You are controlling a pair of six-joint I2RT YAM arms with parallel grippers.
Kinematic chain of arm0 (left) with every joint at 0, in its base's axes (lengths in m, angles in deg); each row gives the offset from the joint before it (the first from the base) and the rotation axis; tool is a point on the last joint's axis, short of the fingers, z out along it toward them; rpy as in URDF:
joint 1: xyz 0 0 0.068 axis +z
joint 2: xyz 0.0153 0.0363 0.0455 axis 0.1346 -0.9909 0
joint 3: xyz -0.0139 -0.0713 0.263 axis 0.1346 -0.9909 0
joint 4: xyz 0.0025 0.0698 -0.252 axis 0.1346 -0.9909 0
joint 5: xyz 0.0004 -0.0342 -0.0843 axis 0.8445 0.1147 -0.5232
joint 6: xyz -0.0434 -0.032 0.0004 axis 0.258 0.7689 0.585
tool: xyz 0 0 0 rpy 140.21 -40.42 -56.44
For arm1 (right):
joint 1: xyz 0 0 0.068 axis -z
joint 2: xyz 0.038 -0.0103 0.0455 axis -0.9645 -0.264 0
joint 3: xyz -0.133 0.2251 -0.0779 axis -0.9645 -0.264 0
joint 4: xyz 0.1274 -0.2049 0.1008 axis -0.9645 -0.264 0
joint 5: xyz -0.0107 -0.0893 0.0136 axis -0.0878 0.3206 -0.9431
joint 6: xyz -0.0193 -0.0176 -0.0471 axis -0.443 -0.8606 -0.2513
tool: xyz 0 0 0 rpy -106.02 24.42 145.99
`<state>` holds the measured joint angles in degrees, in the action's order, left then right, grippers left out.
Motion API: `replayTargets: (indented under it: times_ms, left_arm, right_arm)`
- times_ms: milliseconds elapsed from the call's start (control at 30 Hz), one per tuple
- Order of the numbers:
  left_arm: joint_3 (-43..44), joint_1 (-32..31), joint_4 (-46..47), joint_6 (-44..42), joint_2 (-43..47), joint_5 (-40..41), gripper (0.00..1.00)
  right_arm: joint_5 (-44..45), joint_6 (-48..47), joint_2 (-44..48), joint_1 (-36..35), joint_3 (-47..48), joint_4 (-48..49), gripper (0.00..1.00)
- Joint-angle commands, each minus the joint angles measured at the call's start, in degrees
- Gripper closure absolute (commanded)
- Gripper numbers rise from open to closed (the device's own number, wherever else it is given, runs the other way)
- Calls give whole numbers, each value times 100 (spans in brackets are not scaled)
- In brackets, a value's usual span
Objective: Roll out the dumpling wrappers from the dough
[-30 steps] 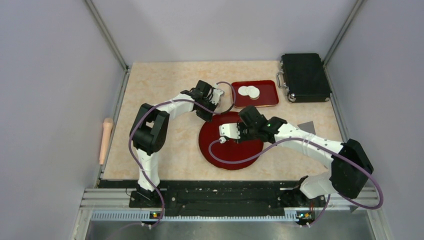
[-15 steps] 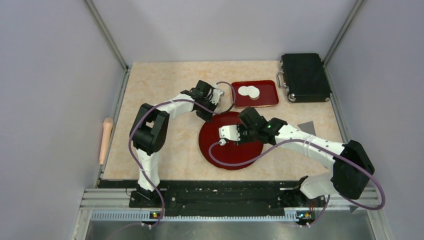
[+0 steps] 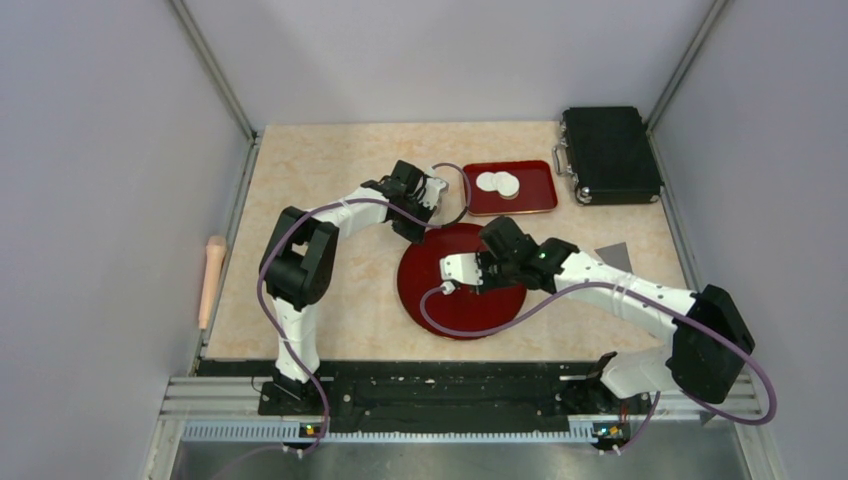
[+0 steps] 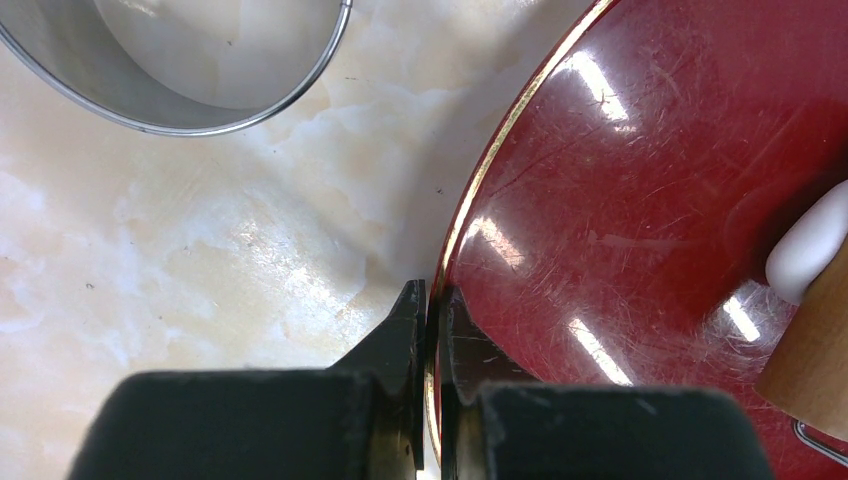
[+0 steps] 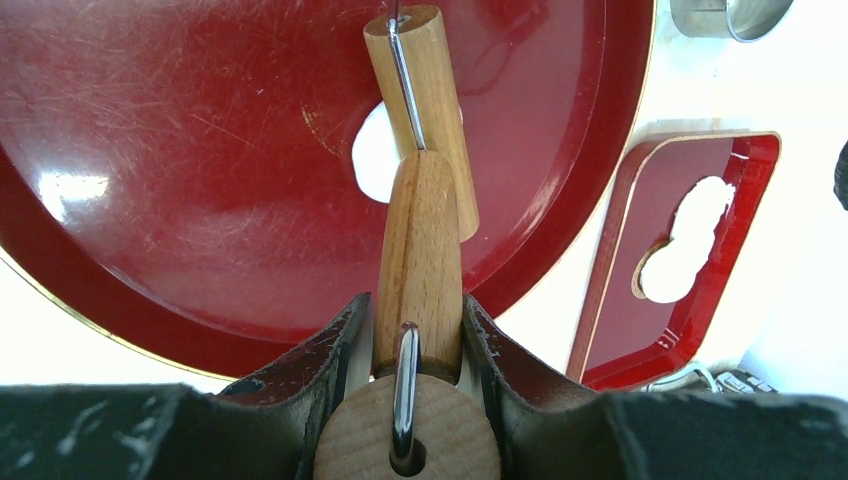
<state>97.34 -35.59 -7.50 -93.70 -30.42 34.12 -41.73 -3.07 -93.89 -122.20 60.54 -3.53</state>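
My left gripper (image 4: 432, 292) is shut on the gold rim of the round red plate (image 4: 640, 180), at its far left edge in the top view (image 3: 417, 232). My right gripper (image 5: 415, 310) is shut on the handle of a small wooden roller (image 5: 420, 110) over the plate (image 3: 470, 262). The roller rests on a small white lump of dough (image 5: 376, 155), also seen in the left wrist view (image 4: 810, 245). Three round white wrappers (image 3: 497, 183) lie overlapping on the rectangular red tray (image 3: 535, 195), and they also show in the right wrist view (image 5: 685, 250).
A metal ring (image 4: 190, 125) stands on the table just beyond the plate, near the left gripper. A black case (image 3: 610, 155) lies at the back right. A wooden pin (image 3: 211, 280) lies outside the table's left edge. A grey scrap (image 3: 612, 255) lies by the right arm.
My right gripper has shifted slightly nearer with the roller. The left gripper has stayed on the plate rim.
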Motion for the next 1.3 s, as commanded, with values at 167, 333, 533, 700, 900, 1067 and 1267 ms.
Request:
replayTargets:
  times_ms: [167, 333, 533, 700, 900, 1067, 1267]
  left_arm:
    - [-155, 21, 222, 301, -78, 391, 100]
    - [-156, 28, 223, 301, -74, 382, 100]
    - [-149, 50, 217, 312, -77, 374, 100]
    - [-148, 46, 217, 311, -76, 361, 100]
    - [-137, 56, 211, 312, -82, 357, 100]
    - [-140, 61, 209, 316, -83, 357, 100]
    - [-130, 56, 203, 311, -86, 356, 100]
  right_arm:
    - [-1641, 430, -127, -297, -382, -1774, 100]
    - [-1682, 405, -134, -299, -347, -1913, 100]
    - [-1725, 364, -131, -295, -290, -2085, 100]
    - [-1770, 357, -106, -308, -272, -2175, 100]
    - [-1826, 354, -47, -316, -255, -2272, 100]
    - [-1818, 374, -47, -366, -294, -2295, 100]
    - [-1840, 399, -53, -413, -307, -2311, 100]
